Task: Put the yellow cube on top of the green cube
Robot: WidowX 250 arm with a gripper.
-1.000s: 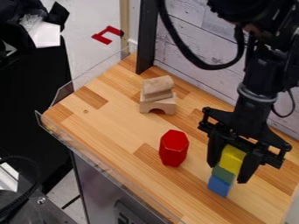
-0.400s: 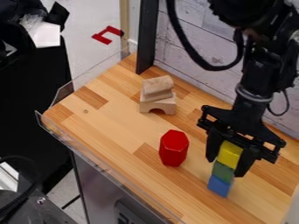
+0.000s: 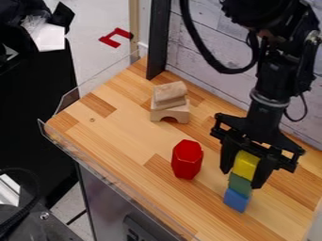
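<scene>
Black gripper (image 3: 241,180): it hangs toward four o'clock from the middle of the view, with twelve at the top; its jaws are clamped on the yellow cube.
Yellow cube (image 3: 246,164): it is between the jaws, directly above the green cube; their edges meet in the view, but whether they really touch, I cannot tell.
Green cube (image 3: 239,184): it sits on the blue cube.
Blue cube (image 3: 236,200): it stands on the wooden surface (image 3: 119,127), at the bottom of this column.
Red hexagonal prism (image 3: 187,160): it stands upright, apart from the cubes, at their ten o'clock.
Wooden arch block (image 3: 170,113): it is near twelve o'clock from the prism and carries other wood.
</scene>
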